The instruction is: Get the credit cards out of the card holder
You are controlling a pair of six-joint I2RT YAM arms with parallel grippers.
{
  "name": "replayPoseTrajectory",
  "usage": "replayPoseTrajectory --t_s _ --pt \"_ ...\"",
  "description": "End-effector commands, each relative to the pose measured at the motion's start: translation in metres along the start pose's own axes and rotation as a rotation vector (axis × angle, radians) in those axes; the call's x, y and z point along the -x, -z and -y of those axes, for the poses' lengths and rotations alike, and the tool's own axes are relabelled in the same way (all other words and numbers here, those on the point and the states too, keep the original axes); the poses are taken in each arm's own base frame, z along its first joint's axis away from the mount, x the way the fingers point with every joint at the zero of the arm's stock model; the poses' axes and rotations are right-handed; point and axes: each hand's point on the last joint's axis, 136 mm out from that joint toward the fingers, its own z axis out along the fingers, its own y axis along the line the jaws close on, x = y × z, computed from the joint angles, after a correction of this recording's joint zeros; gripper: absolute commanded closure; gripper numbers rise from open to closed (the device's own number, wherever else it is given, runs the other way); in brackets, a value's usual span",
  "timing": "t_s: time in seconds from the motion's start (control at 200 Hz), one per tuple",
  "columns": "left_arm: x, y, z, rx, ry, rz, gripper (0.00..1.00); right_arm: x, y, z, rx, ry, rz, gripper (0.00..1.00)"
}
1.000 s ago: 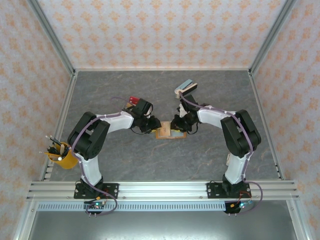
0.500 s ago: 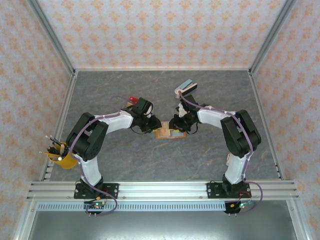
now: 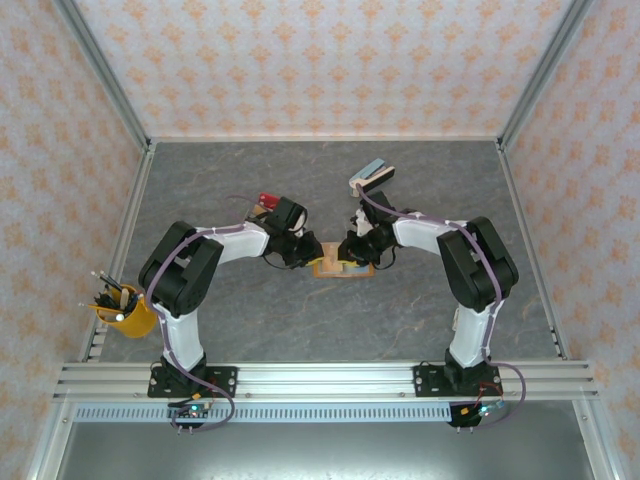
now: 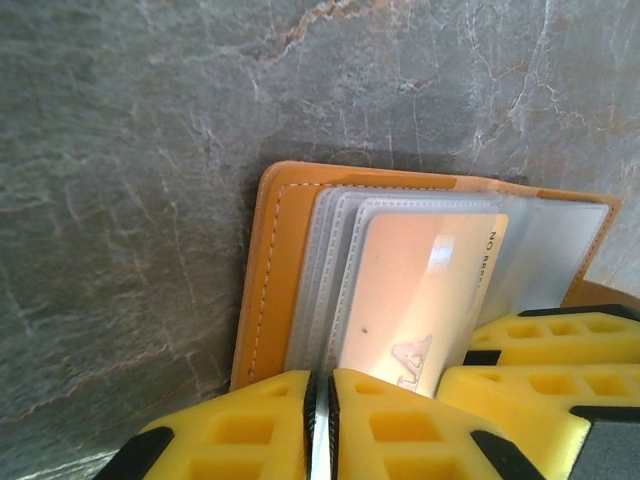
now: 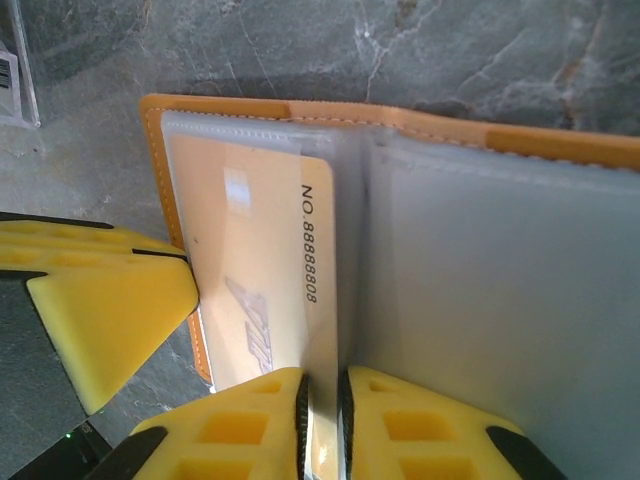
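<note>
Bright, even overhead light is leaving only soft shadows on the table (image 3: pixel 300 320). Glare is whitening the card (image 4: pixel 420 290) in the card holder (image 4: pixel 270 280), which is casting a thin dark shadow along its far edge.

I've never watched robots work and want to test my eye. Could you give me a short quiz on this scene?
1. True or false: the card holder lies open on the table.
2. What stands near the table's left edge? A) a red mug B) a yellow cup of pens C) a green bottle
3. Which two letters come before the digits printed on the tan card?
Key: 1 true; 2 B; 3 NO.
</note>
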Motion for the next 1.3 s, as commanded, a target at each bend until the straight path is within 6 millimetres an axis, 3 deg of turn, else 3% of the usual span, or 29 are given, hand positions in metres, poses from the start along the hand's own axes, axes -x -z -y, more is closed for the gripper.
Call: replayPoseTrajectory --t_s 0.0,0.19,0.44,0.781,1.011,1.156,1.296 --pt "-0.007 -0.007 -0.007 0.008 0.010 -0.029 0.86 -0.001 -0.004 -0.001 0.025 0.016 -0.014 0.84" --pt "-0.007 -0.006 -0.014 0.040 0.015 -0.020 0.85 -0.002 0.001 0.006 -0.026 0.018 -0.002 0.90" --pt "-0.003 -0.002 -0.018 0.042 0.030 -0.007 0.77 -0.003 0.015 0.021 -0.061 0.004 0.020 0.93" --pt "0.003 0.012 0.000 0.013 -0.023 0.012 0.79 -0.007 0.016 0.027 -0.090 0.005 0.018 0.92" --pt "0.004 0.024 0.032 -0.087 -0.092 0.022 0.86 -0.006 0.013 0.028 -0.088 0.007 0.009 0.92" --pt "0.000 0.017 0.042 -0.098 -0.118 0.002 0.90 -0.005 0.010 0.027 -0.078 0.004 0.002 0.92" --pt "0.000 0.004 0.037 -0.076 -0.104 -0.012 0.92 -0.005 0.009 0.028 -0.080 0.002 -0.001 0.92"
